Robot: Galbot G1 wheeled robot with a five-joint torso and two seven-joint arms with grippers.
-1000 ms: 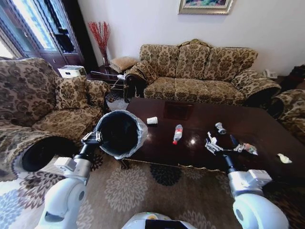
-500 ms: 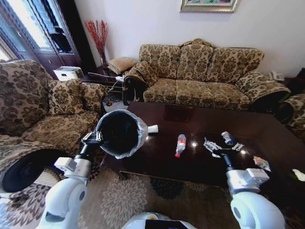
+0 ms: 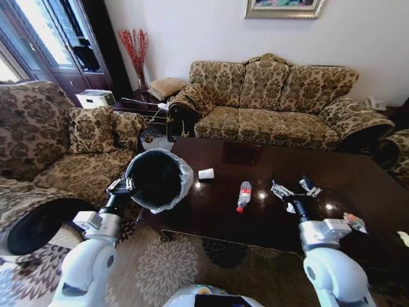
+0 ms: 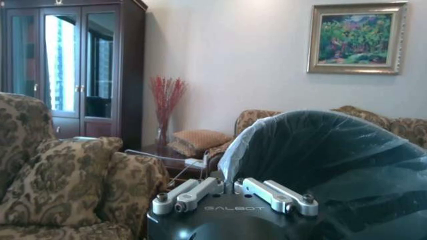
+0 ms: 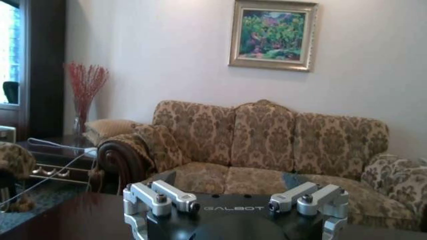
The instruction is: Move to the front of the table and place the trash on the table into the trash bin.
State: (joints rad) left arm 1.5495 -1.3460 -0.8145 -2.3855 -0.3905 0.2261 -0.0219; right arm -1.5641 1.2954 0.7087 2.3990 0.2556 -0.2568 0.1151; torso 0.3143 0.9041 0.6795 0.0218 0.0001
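The glossy dark table stands before me. On it lie a white paper cup, a clear bottle with a red label, a small silver can, a colourful wrapper and a white tissue at the right edge. My left gripper is shut on the bagged rim of the black trash bin, holding it tilted at the table's left end. My right gripper hovers open over the table, just in front of the can.
A patterned three-seat sofa runs behind the table, and an armchair stands to the left. A side table with a white box and a vase of red branches fills the back-left corner. A floral rug lies below.
The whole head view has shifted, so the camera has moved; the table's items now sit farther right in it. Both arms keep their poses, the bin still held.
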